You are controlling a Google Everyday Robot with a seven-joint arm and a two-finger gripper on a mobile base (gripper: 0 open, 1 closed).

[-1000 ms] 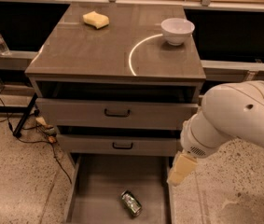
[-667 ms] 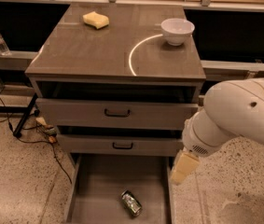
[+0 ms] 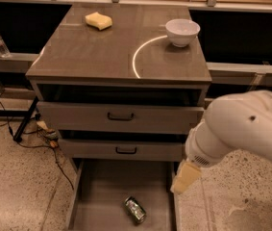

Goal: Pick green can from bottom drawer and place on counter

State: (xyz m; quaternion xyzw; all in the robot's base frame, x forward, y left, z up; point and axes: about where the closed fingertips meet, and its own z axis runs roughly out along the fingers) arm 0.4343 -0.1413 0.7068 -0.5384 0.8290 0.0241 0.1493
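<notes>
The big grey desk (image 3: 92, 52) is on top of the drawers, with a curved white line of light on it. The white robot arm (image 3: 241, 129) comes in from the right, in front of the drawers. It has hardly moved since a second ago and is only a tiny bit lower now. The bottom drawer (image 3: 106, 186) is pulled out far, just as it was before. The two upper drawers (image 3: 121, 117) with black handles are pulled out a little. A white bowl (image 3: 182, 31) sits at the back right of the desk and a yellow sponge (image 3: 98, 20) sits at the back left, both where they were. The tan tool (image 3: 186, 177) hangs at the end of the arm, over the right wall of the bottom drawer. I cannot tell if it is spread or pressed together. The green can (image 3: 135, 210) lies on its side in the bottom drawer, near the front. It is below and to the left of the tool, not touching it, and it has not moved.
</notes>
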